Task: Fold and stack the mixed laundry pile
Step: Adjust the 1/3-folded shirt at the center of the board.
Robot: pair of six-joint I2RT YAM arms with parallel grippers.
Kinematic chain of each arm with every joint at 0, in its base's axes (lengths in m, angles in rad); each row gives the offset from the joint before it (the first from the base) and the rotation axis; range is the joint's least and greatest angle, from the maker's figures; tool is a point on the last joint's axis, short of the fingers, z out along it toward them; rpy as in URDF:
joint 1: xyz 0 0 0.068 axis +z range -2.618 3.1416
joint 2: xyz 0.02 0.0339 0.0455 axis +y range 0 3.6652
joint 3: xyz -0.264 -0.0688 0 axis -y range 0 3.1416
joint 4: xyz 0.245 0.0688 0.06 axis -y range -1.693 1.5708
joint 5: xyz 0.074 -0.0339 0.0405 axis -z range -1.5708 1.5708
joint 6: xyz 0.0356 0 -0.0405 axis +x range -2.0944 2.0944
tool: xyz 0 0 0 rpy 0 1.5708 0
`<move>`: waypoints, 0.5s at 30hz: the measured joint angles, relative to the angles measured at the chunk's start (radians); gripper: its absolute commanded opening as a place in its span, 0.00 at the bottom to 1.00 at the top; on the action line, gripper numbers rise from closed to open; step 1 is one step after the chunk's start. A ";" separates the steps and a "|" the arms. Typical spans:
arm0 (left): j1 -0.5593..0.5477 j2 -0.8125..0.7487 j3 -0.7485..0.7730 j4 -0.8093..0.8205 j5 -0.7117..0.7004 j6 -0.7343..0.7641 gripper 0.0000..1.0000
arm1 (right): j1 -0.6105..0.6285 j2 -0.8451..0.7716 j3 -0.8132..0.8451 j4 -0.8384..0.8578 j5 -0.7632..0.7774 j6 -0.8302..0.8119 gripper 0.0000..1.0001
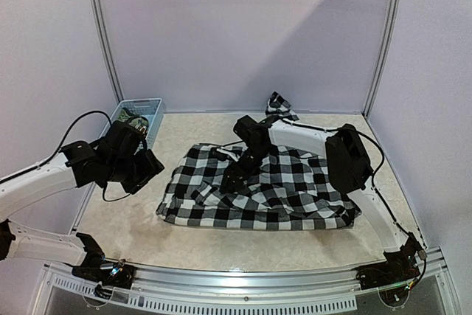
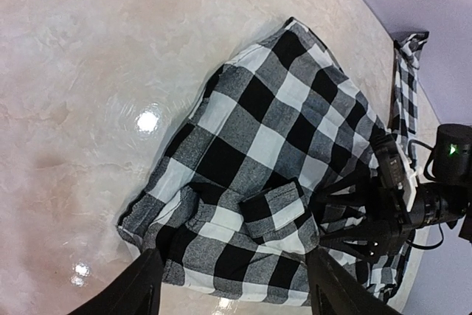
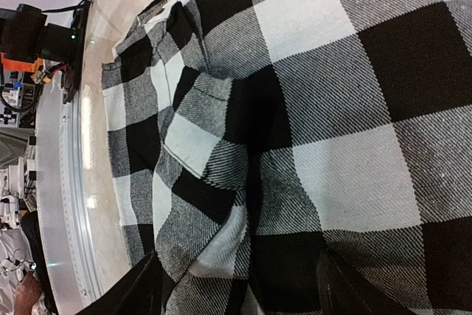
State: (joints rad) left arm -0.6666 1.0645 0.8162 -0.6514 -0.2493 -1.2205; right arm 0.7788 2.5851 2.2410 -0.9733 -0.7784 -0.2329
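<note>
Judging by how things lie, we are early on: the checked shirt (image 1: pixel 258 189) lies rumpled on the bench (image 1: pixel 125 226), partly doubled over but not neatly folded. What looks like the green shirt (image 1: pixel 136 118) sits in the basket (image 1: pixel 151 102). Our left fingers (image 2: pixel 139 289) hang spread off its left edge. Our right fingers (image 3: pixel 136 293) are spread over its middle, pinching nothing. Nothing is stacked yet.
</note>
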 measured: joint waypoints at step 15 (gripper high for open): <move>0.000 -0.072 -0.029 -0.021 -0.031 0.026 0.68 | 0.044 0.011 0.010 0.025 -0.079 -0.012 0.52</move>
State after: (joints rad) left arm -0.6666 0.9924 0.7872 -0.6727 -0.2802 -1.1942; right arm 0.8227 2.5958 2.2509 -0.9482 -0.8570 -0.2447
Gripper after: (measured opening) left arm 0.681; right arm 0.574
